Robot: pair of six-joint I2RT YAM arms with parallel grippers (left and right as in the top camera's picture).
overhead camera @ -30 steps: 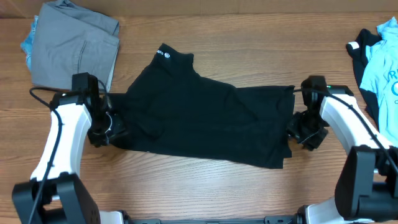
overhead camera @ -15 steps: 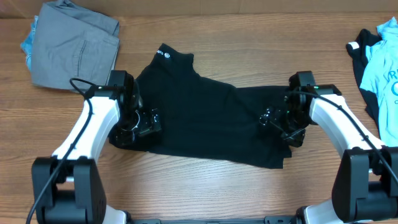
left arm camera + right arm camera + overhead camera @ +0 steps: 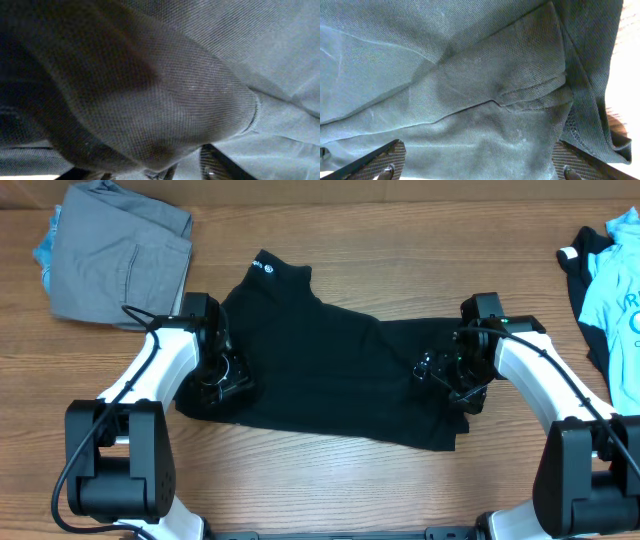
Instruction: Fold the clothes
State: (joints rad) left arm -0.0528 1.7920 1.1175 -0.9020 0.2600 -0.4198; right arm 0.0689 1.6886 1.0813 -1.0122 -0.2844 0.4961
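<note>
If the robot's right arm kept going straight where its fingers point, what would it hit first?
The black T-shirt: the right gripper, fingers spread, points straight into its creased fabric, apparently close, though depth is unclear.

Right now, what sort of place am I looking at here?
Probably a robotics test bench: a wooden table, a white left arm and right arm over a black T-shirt, with a grey garment and light blue shirt set aside.

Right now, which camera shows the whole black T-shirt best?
The overhead view: the black T-shirt lies there almost whole, collar logo included. Both wrist views show only close-up fabric folds.
</note>
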